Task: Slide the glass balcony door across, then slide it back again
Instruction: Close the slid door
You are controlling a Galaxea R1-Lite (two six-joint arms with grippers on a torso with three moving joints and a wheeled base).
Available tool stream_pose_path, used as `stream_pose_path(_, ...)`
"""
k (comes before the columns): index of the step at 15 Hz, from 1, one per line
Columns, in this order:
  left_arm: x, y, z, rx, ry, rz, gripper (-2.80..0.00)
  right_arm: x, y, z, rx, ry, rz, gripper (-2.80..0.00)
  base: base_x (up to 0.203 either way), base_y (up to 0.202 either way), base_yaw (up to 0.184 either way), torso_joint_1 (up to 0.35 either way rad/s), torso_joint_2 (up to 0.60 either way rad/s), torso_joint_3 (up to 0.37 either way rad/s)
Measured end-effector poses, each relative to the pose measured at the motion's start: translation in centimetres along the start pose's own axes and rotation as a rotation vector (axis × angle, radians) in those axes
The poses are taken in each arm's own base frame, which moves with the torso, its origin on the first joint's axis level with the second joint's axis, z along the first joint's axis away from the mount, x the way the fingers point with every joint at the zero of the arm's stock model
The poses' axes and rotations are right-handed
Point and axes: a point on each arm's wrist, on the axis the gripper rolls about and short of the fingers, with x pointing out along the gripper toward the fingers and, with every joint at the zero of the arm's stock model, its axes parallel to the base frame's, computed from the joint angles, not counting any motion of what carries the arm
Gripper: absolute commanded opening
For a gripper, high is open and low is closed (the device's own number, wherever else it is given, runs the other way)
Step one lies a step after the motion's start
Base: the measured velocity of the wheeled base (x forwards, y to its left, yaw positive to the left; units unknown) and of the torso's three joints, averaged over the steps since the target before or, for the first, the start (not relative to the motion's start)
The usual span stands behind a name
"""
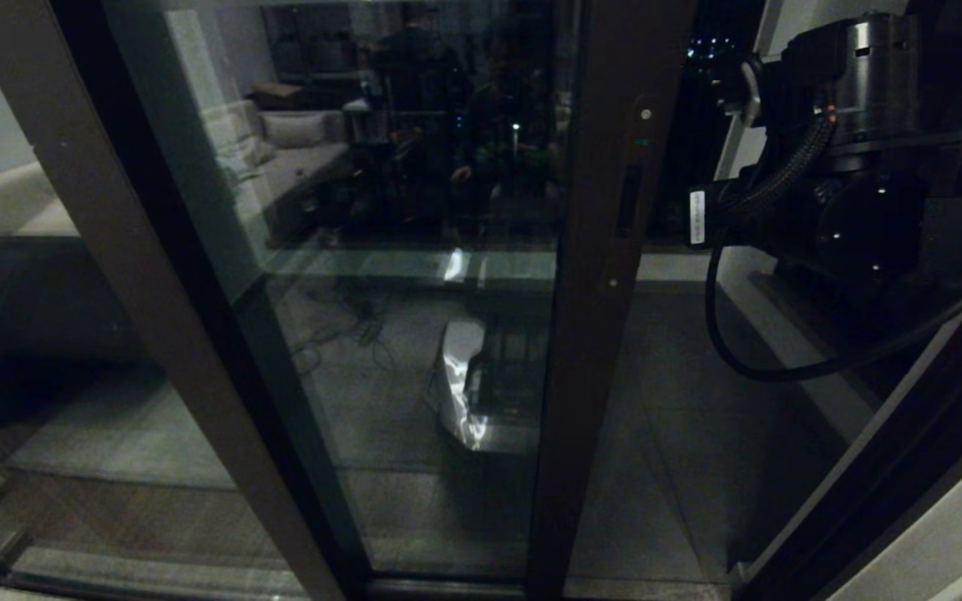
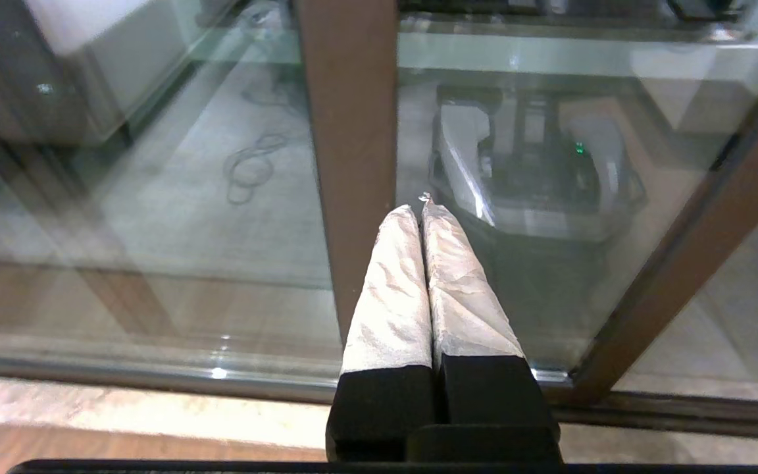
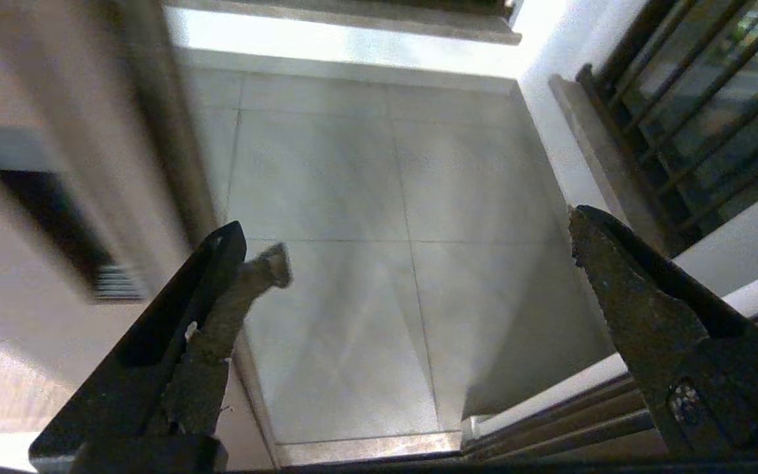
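Observation:
The glass balcony door [image 1: 448,351] stands partly slid aside. Its dark brown upright edge [image 1: 598,334] carries a slot handle [image 1: 630,200] and a small round lock [image 1: 645,114]. My right arm [image 1: 857,192] hangs in the gap just right of that edge. In the right wrist view my right gripper [image 3: 412,230] is open and empty, with the door's edge [image 3: 89,164] and handle slot [image 3: 50,217] close beside one finger [image 3: 221,296]. My left gripper [image 2: 422,207] is shut on nothing; its white-wrapped fingers [image 2: 392,289] point at the glass beside a plain brown stile [image 2: 353,145].
The fixed panel's plain stile [image 1: 155,292] slants at the left. Through the gap lie the tiled balcony floor [image 3: 353,197] and a dark railing [image 3: 695,92]. The door frame and floor track [image 3: 616,421] border the opening on the right. The glass reflects the robot's base [image 2: 530,178].

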Motion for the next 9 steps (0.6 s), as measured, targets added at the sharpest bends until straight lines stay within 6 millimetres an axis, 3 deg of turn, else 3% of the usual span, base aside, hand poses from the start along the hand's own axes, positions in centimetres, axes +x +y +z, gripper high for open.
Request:
stream_pose_path(4, 0.0, 0.0, 0.0, 0.0, 0.0, 0.0, -2.8, -0.4, -0.3, -0.2, -0.004, 0.005, 0.005, 0.0, 0.0, 0.0, 0.0, 0.0, 0.0, 0.0)
stream_pose_path(9, 0.0, 0.0, 0.0, 0.0, 0.0, 0.0, -2.8, -3.0, 0.6, 0.8, 0.013, -0.041, 0.102, 0.0, 0.0, 0.0, 0.0, 0.0, 0.0, 0.0)
